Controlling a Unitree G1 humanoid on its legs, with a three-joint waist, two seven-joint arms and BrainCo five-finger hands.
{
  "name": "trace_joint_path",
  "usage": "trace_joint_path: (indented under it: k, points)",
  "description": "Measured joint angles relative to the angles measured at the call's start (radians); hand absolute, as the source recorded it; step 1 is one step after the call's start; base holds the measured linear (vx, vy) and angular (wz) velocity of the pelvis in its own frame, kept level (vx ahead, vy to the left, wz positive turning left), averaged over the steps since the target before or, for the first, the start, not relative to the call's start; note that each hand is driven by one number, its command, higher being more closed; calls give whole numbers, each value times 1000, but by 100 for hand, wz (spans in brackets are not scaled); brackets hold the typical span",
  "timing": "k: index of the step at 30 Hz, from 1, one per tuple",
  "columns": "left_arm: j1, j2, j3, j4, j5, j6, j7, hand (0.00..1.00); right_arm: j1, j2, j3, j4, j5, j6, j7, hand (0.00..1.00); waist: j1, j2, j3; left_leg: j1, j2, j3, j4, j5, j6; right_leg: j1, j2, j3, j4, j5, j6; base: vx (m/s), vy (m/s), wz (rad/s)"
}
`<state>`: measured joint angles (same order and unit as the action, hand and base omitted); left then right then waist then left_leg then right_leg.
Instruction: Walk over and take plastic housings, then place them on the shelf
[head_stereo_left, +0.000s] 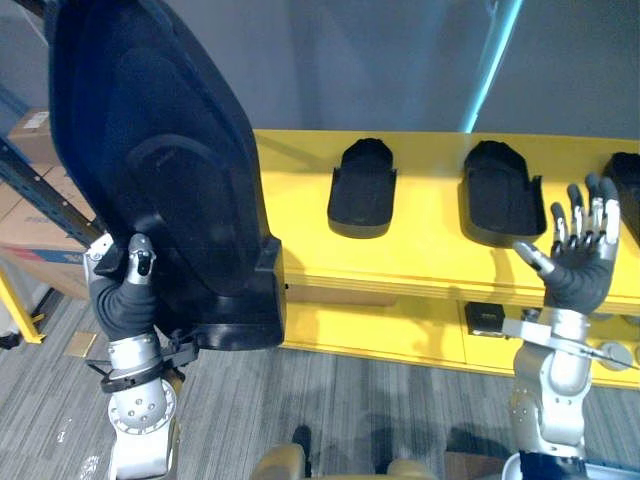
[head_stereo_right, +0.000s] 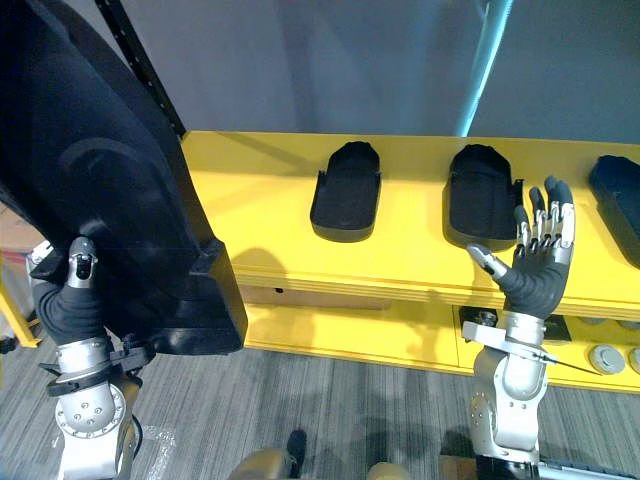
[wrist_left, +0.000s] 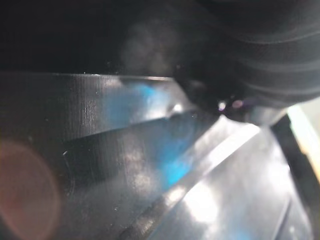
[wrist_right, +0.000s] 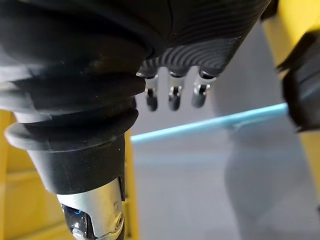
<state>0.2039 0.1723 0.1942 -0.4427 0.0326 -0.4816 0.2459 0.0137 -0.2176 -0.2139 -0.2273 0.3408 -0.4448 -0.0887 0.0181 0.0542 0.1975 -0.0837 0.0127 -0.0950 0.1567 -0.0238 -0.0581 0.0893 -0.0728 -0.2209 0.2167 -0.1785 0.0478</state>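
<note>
A large black plastic housing (head_stereo_left: 170, 170) stands upright at the left, its base near the yellow shelf's (head_stereo_left: 420, 260) front edge. My left hand (head_stereo_left: 128, 290) grips its left edge, with the thumb on the front face and the fingers hidden behind it. The left wrist view shows the housing's glossy surface (wrist_left: 150, 165) from very close. Three smaller black housings (head_stereo_left: 362, 188) (head_stereo_left: 502, 195) (head_stereo_left: 625, 185) lie in a row on the shelf top. My right hand (head_stereo_left: 580, 265) is raised in front of the shelf, its fingers (wrist_right: 172, 97) straight and holding nothing.
Cardboard boxes (head_stereo_left: 30, 215) sit behind a blue rack post (head_stereo_left: 40, 190) at the far left. On the lower yellow level are a small black box (head_stereo_left: 487, 318) and a round grey part (head_stereo_left: 617, 353). Grey carpet (head_stereo_left: 350, 400) lies before the shelf.
</note>
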Motion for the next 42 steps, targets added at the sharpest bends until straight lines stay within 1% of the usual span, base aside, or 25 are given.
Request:
trace_joint_path:
  k: [2,3,6,9,10,11,12,13,14,15,16,18,19,20,22,23,25,26,29,30,32,35,37,38,42]
  points:
    - [29,-32,26,0,0,-1,-15,100,5,14,-1,0,2,0,2,0,-2,-3,2,18,-3,36,-19,-3,5,18,-12,-9,-1,-11,-8,-5,34,14]
    - [45,-47,38,1,-7,-5,-32,100,18,34,-15,-1,3,-1,1,0,-9,-4,3,19,24,149,-12,-38,50,31,-23,-32,-2,-14,-7,-10,45,46]
    - [41,-61,37,-5,-15,-46,-63,100,56,44,-71,2,11,1,-1,0,-36,0,4,26,80,379,-7,-38,69,47,-72,-106,24,-20,1,4,131,82]
    - [42,-62,37,-14,-16,-44,-73,100,48,45,-69,2,40,2,26,0,-33,-7,9,31,39,404,34,0,42,45,-142,-105,108,-84,34,5,183,32]
    - [41,-61,40,-13,-17,-41,-72,100,32,47,-62,5,40,5,35,0,-35,-24,17,11,-3,399,84,14,22,34,-200,-94,146,-119,47,-20,213,36]
    - [34,-65,34,-7,-18,-39,-73,100,13,49,-63,14,42,9,44,0,-54,-58,29,-35,-30,368,166,13,15,25,-254,-89,167,-126,71,-43,213,23]
    - [40,-67,29,-6,-19,-38,-72,100,-3,56,-60,26,48,12,48,0,-45,-53,28,-67,-10,343,238,-8,44,14,-264,-78,172,-116,87,-46,170,-18]
    - [46,-63,26,-5,-17,-38,-73,100,-24,58,-44,49,61,13,52,0,-33,-21,28,-88,66,292,324,-35,41,16,-258,-57,172,-111,97,-39,264,-48]
    - [54,-64,26,-4,-15,-42,-73,100,-25,64,-27,65,130,14,79,0,-36,5,19,-78,122,235,340,-46,18,17,-259,-38,175,-112,119,-23,309,-50]
    - [57,-64,27,-4,-15,-46,-73,100,-25,68,-18,77,174,14,93,0,-36,15,19,-65,147,216,335,-50,10,18,-263,-23,179,-112,132,14,498,-47]
    - [57,-61,27,0,-14,-53,-74,100,-23,83,-8,105,249,17,107,0,-36,25,15,-34,172,196,316,-99,-56,17,-288,0,180,-109,170,41,615,-40]
    - [44,-51,30,13,-14,-62,-80,100,-16,97,0,119,275,11,108,0,-37,26,13,-22,157,224,317,-215,-103,28,-311,11,151,-82,214,52,492,-14]
    - [7,-22,29,45,-13,-62,-94,100,1,131,4,126,286,7,108,0,-41,3,26,-29,123,235,353,-240,-83,47,-341,22,122,-31,225,41,372,9]
    - [-15,6,29,75,-10,-54,-108,100,23,155,22,126,315,6,115,0,-35,-8,27,-47,110,243,364,-255,-61,44,-345,39,86,44,196,47,563,12]
    - [-37,51,33,84,9,-33,-120,100,32,189,37,124,314,6,116,0,-29,-25,24,-67,106,249,357,-261,-45,15,-339,37,58,152,148,15,443,2]
    - [-43,71,34,85,18,-26,-128,100,32,196,49,121,311,5,115,0,-28,-32,20,-69,106,250,345,-259,-35,1,-331,31,63,167,132,19,298,1]
    - [-53,96,27,89,18,-8,-143,100,42,200,62,112,296,5,113,0,-35,-50,10,-44,100,249,282,-233,0,-9,-268,35,93,103,147,67,236,14]
    - [-59,95,21,89,16,-2,-147,100,66,199,61,69,254,5,104,0,-35,-62,2,-15,92,246,208,-196,12,-10,-184,35,79,42,152,88,140,20]
    - [-74,88,-5,90,13,20,-140,100,92,184,58,0,174,-2,70,0,-43,-78,-12,5,63,257,115,-139,16,-12,-91,2,-42,14,86,70,42,3]
    - [-70,76,-31,91,14,39,-136,100,94,175,56,2,152,0,62,0,-43,-53,-16,7,69,271,96,-129,15,-3,-77,22,-88,61,82,49,19,-21]
    - [-58,51,-61,91,17,45,-117,100,99,176,43,2,149,2,65,0,-52,-26,-26,16,74,297,69,-121,11,-1,-69,38,-128,87,74,34,14,-30]
    - [-43,17,-80,91,16,49,-87,100,102,173,13,2,145,2,64,0,-74,-11,-35,48,85,313,61,-119,7,18,-62,55,-131,88,69,28,-34,-22]
    - [-38,11,-82,91,16,47,-79,100,99,164,7,1,155,1,66,0,-76,-9,-37,49,94,326,78,-119,7,16,-60,61,-118,78,55,-12,-48,-17]
    - [-34,11,-81,97,16,47,-66,100,102,153,7,1,155,1,67,0,-80,-14,-29,25,106,330,166,-123,13,15,-57,69,-83,33,39,-47,-103,-15]
    - [-17,4,-78,123,15,48,-64,100,111,149,9,1,153,-2,75,0,-75,3,-19,-20,148,313,324,-126,20,18,-45,99,-38,-13,21,-69,-58,-21]
